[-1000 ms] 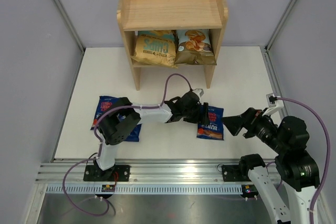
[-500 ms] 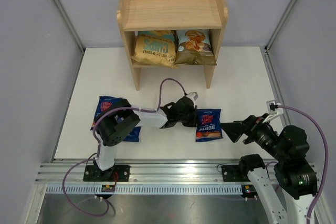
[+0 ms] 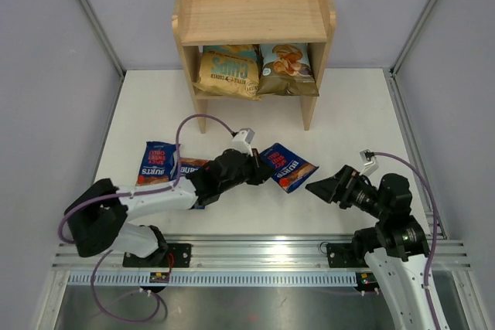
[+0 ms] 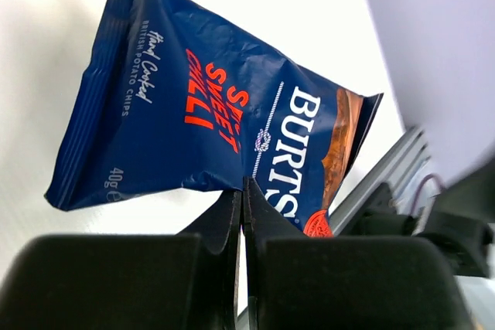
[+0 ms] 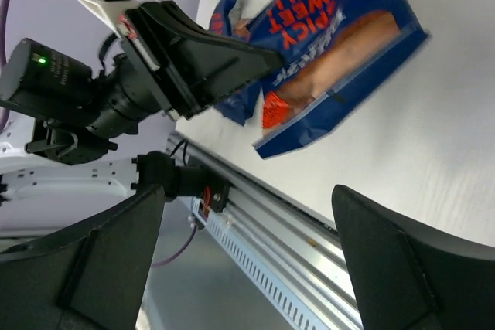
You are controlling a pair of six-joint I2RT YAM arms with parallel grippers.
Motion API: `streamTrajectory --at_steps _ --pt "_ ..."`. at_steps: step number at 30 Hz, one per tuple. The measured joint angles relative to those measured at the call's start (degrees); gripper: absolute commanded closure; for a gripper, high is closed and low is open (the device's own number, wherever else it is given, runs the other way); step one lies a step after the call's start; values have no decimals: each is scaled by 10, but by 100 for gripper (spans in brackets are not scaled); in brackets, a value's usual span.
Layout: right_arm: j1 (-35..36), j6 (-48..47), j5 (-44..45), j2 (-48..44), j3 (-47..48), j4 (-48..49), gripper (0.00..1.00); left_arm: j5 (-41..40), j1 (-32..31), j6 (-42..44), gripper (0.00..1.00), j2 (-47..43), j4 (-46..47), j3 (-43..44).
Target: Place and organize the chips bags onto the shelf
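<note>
My left gripper [image 3: 261, 169] is shut on the edge of a dark-blue Burts chips bag [image 3: 290, 166], which hangs tilted just above the white table. In the left wrist view the bag [image 4: 209, 106] is pinched at its lower edge by the shut gripper [image 4: 244, 191]. The right wrist view shows the same bag [image 5: 332, 52]. My right gripper [image 3: 321, 188] stands open just right of it, nothing between its fingers [image 5: 116, 253]. Two more Burts bags [image 3: 158, 161] [image 3: 190, 166] lie at the left, one partly under the left arm. The wooden shelf [image 3: 255, 17] stands at the back.
The shelf's lower tier holds a tan-and-teal bag [image 3: 227, 73] and a cassava chips bag [image 3: 287, 69]; its top tier is bare wood. An aluminium rail [image 3: 263, 253] runs along the table's near edge. Grey walls close in both sides.
The left gripper shut on the Burts bag's edge, then drew it back to the left and raised it, turning it diagonal. The right gripper moved left and nearer, staying open.
</note>
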Motion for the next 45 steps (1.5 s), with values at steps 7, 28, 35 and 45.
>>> streamTrajectory --at_steps 7,28,35,45 --pt "0 127 -82 5 -113 161 5 -82 -25 35 100 -140 0 -33" --pt "0 248 -84 99 -131 382 66 -126 -151 189 100 -193 83 -60" --pt "0 229 -80 99 -117 382 84 -144 -151 205 71 -195 66 -46" --pt "0 171 -76 163 -39 380 92 -257 -133 173 38 -313 -108 -42"
